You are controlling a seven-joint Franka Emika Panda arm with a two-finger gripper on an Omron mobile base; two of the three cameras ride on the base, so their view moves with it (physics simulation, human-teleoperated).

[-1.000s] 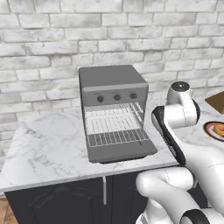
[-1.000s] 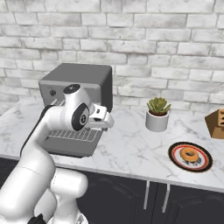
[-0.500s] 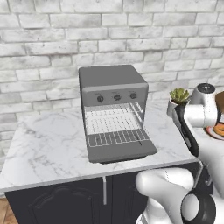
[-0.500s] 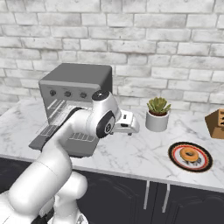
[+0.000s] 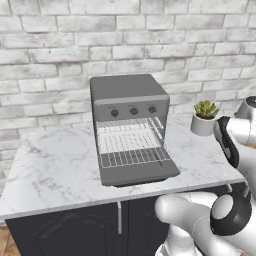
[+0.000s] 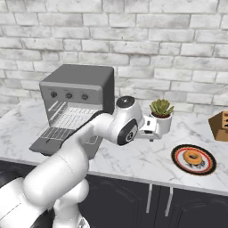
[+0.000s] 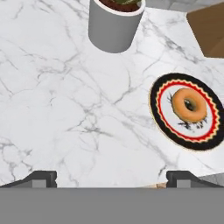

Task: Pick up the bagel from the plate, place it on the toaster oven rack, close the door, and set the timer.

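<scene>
Hand view: ring-shaped bagel [image 7: 189, 105] on round patterned plate [image 7: 162, 91], veined marble counter [image 7: 65, 109].

In my hand view only the two fingertips [image 7: 41, 177] poke up above the bottom band, so I can't judge the gripper [image 7: 111, 178] beyond a wide gap. The potted plant [image 7: 115, 19] is cut at 12 o'clock, and a brown wooden block [image 7: 208, 30] is clipped at 2 o'clock. In my right base view my own forearm hides part of the toaster oven door [image 6: 52, 144].
</scene>
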